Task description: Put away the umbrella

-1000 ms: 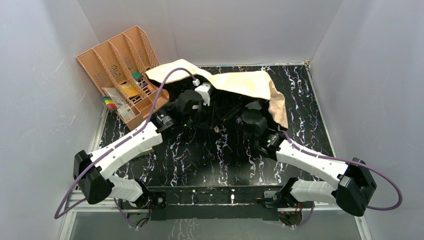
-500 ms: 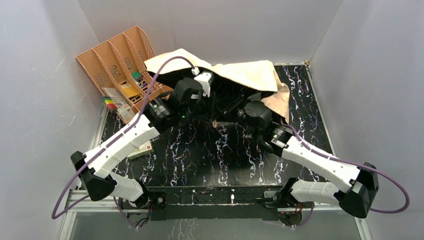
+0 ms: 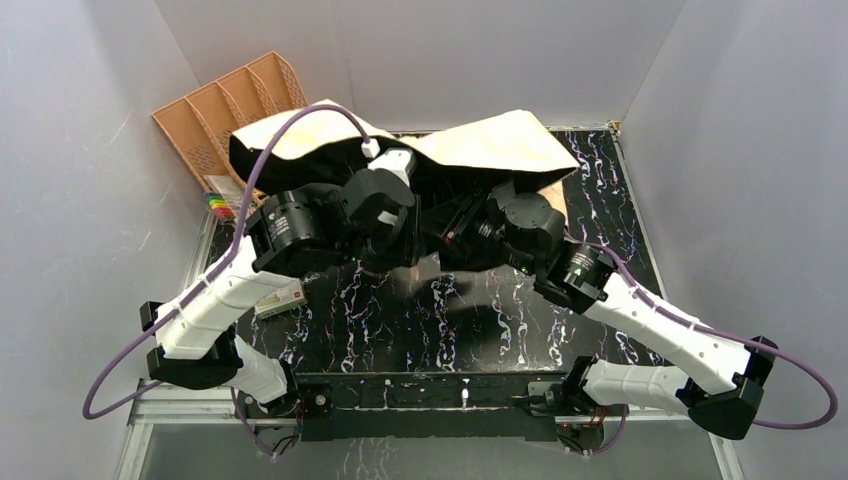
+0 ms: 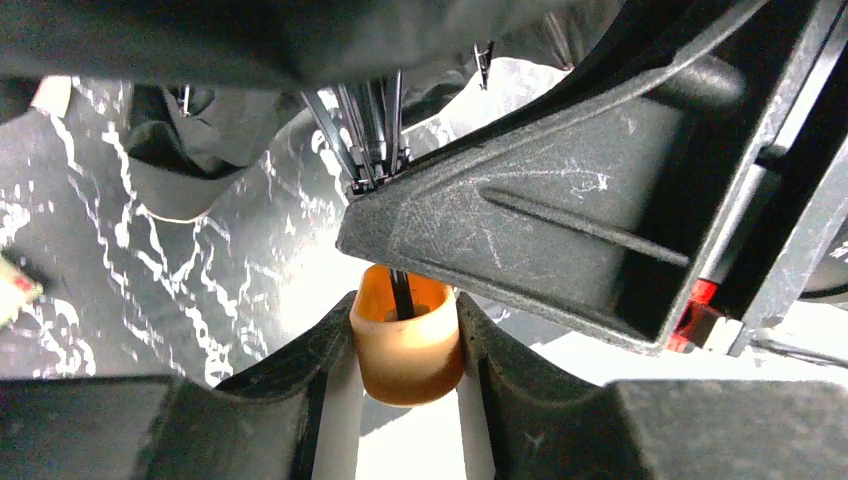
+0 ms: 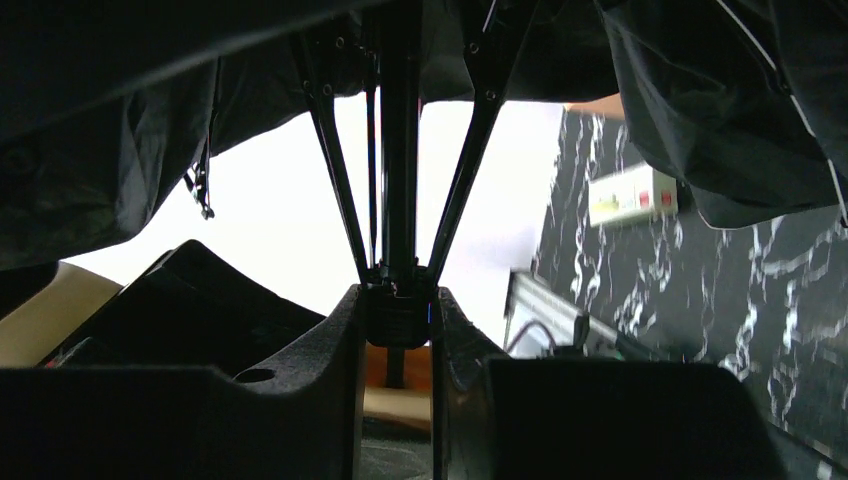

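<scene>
Tan fabric outside and black lining inside, the one umbrella (image 3: 490,145) is spread above the back of the black marbled worktop (image 3: 430,320). Its left edge reaches over the front of the single peach-orange file tray (image 3: 215,105). The overhead view shows the canopy and my two arms meeting beneath it, but it hides both sets of fingers; only the wrist views show those. My left end effector (image 4: 405,335) is closed snugly on the short tan handle (image 4: 405,365), one finger on each side, with the shaft and thin ribs (image 4: 365,120) rising from it. My right end effector (image 5: 398,318) is pinched tight on the black runner where the struts gather on the shaft, just above that handle. One small white box (image 3: 285,298) lies on the worktop beside my left arm. Compared with a second ago, the canopy has swung left and upward, covering the tray's contents, and both wrists have risen toward the overhead camera.
</scene>
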